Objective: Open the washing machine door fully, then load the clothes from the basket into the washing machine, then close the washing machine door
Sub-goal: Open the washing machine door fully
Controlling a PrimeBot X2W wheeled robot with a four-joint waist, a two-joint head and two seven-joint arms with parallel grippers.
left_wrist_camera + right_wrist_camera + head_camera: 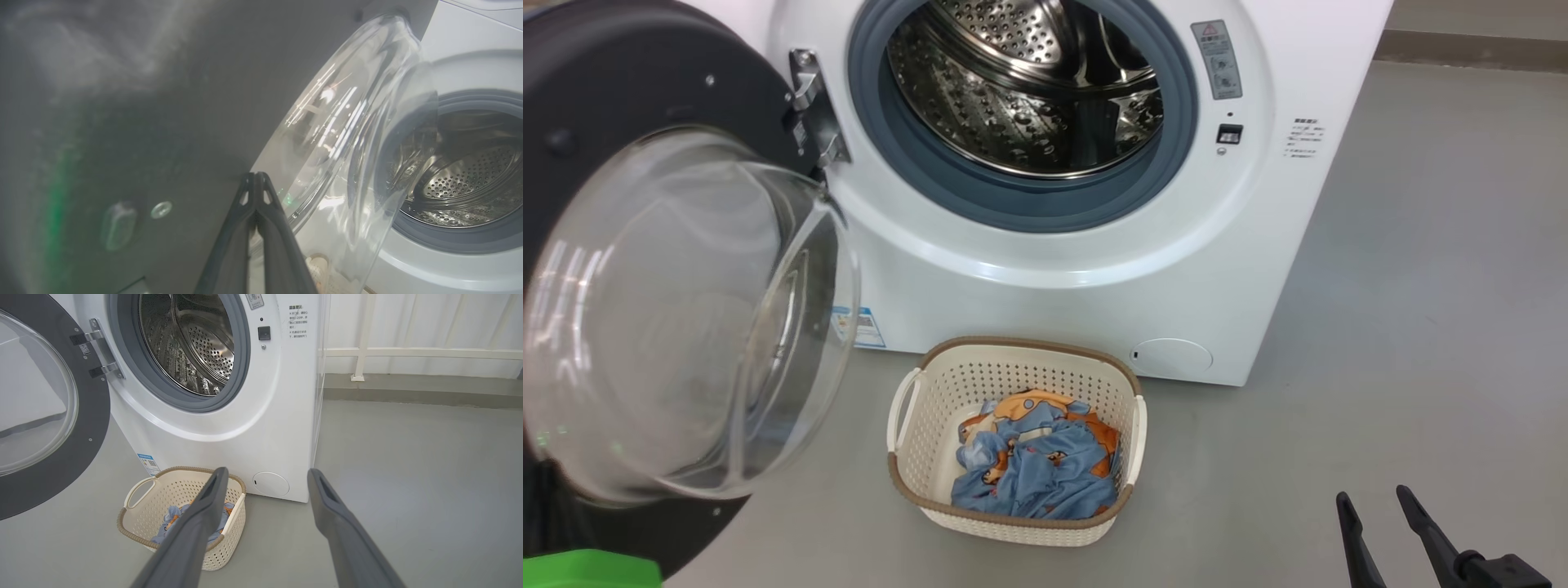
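Two grippers differ: the left gripper, fingers pressed together on nothing, points at the dark inner face of the washing machine door, swung open at the frame's left, while the right gripper hangs spread wide and empty at lower right. The clothes lie in the basket, bottom centre, before the washing machine.

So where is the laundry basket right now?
In the head view the basket sits on the floor before the washing machine, below its drum, right of the open washing machine door.
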